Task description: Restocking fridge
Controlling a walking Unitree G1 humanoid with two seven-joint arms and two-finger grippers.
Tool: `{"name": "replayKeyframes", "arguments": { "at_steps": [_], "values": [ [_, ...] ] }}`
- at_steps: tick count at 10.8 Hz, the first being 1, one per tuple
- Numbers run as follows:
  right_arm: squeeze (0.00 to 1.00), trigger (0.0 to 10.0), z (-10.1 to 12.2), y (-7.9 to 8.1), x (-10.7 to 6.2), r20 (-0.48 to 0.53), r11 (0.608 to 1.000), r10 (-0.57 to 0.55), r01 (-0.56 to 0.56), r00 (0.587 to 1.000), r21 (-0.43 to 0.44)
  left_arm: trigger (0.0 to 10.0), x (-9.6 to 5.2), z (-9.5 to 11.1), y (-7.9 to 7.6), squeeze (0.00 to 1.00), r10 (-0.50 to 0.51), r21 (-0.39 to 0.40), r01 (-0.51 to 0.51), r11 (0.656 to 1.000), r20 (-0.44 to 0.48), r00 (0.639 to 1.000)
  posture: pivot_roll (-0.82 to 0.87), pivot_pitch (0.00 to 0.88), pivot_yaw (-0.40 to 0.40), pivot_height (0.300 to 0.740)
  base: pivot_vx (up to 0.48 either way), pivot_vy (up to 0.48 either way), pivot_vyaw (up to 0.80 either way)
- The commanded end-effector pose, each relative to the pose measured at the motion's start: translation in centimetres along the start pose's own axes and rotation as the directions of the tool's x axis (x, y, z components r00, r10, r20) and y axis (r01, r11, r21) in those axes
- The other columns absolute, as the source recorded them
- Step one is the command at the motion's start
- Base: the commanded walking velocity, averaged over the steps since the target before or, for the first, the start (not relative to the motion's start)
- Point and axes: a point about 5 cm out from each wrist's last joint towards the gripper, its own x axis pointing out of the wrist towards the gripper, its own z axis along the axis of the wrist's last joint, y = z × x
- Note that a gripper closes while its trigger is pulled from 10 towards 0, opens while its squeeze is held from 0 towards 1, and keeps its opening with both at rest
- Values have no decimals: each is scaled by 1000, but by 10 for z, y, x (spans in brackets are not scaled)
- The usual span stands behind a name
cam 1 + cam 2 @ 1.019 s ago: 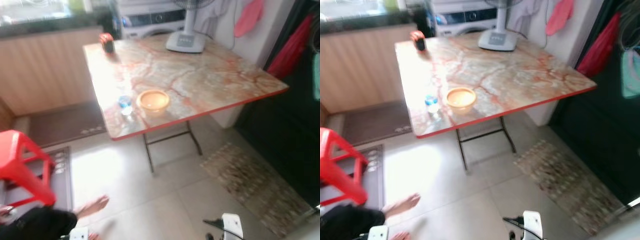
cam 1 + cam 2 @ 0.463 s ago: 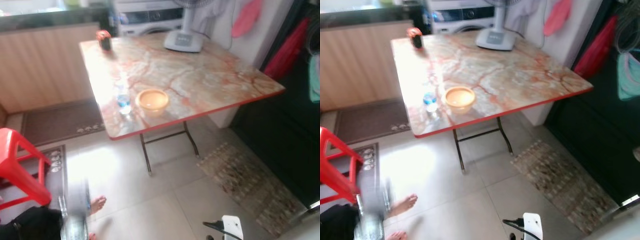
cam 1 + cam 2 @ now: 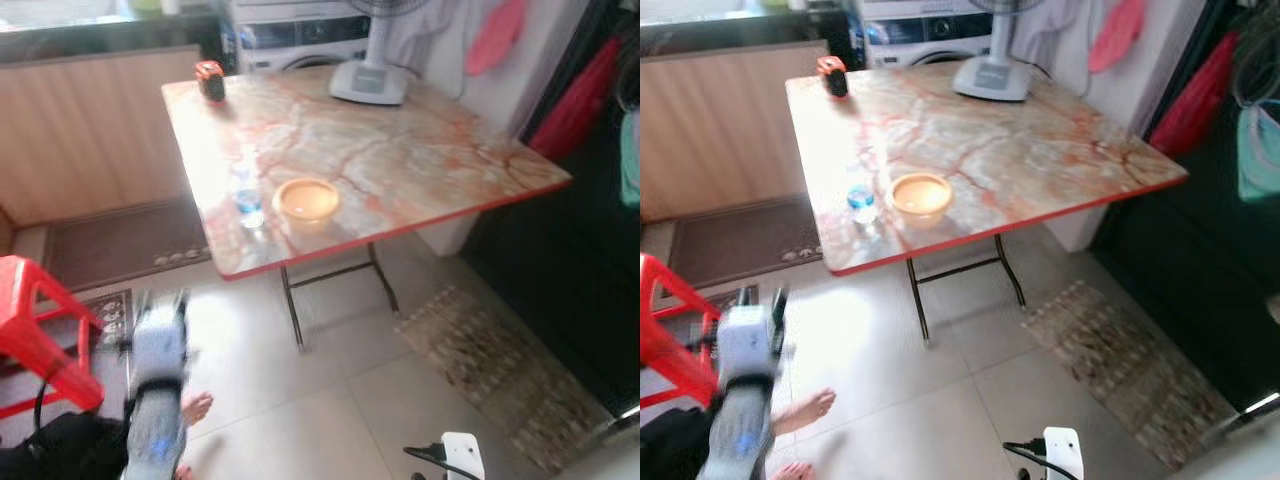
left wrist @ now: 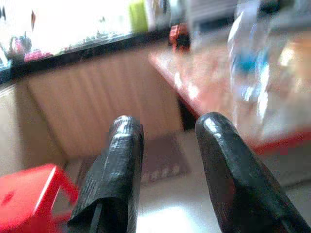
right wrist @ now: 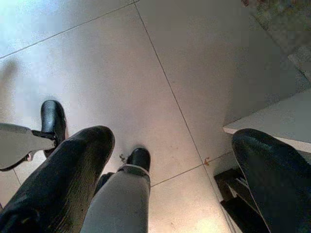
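A small clear water bottle (image 3: 248,203) with a blue label stands near the front left edge of the marble-pattern folding table (image 3: 420,160). An orange bowl (image 3: 307,199) sits just right of it. My left arm (image 3: 157,380) is raised and blurred at the lower left, short of the table. In the left wrist view my left gripper (image 4: 170,121) is open with nothing between its fingers (image 4: 121,165), and the bottle (image 4: 248,63) shows blurred beyond them. My right gripper (image 5: 172,141) hangs open over the tiled floor.
A red and black item (image 3: 210,80) and a fan base (image 3: 370,84) stand at the table's far side. A red stool (image 3: 40,330) and a person's bare foot (image 3: 196,408) are at the lower left. A rug (image 3: 500,365) lies before a tall dark front (image 3: 570,260) on the right.
My left arm has risen from the bottom left edge into view, toward the table. The camera has shifted slightly; bottle and bowl stay in place.
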Motion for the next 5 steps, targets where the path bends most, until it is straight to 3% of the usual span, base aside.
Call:
{"name": "replayKeyframes", "arguments": {
  "at_steps": [1, 2, 3, 4, 5],
  "values": [
    [0, 10000, -1, -4, -1, 3, 1000, -16, 16, 1000, -18, 10000, 15, 29, -7, 0, -49, 21, 47, 999, 106, 993, 55, 9, -47, 740, 0, 0, 0],
    [0, 10000, 1, -6, -1, 15, 999, -33, 33, 999, 1, 10000, 26, 52, -11, 0, -100, 55, 91, 994, 196, 975, 62, 19, -45, 740, 0, 0, 0],
    [0, 10000, 2, -6, -1, 16, 1000, -27, 27, 1000, -3, 10000, 29, 58, -10, 0, -96, 15, 95, 995, 191, 977, 64, 31, -42, 740, 0, 0, 0],
    [0, 10000, 2, -5, 0, 17, 1000, -25, 25, 1000, -1, 10000, 31, 60, -13, 0, -131, -72, 144, 987, 155, 979, 61, 36, -40, 740, 0, 0, 0],
    [0, 10000, 2, -4, 0, 17, 1000, -19, 19, 1000, -4, 10000, 32, 64, -13, 0, -142, -65, 154, 986, 160, 977, 58, 43, -38, 740, 0, 0, 0]
  ]
}}
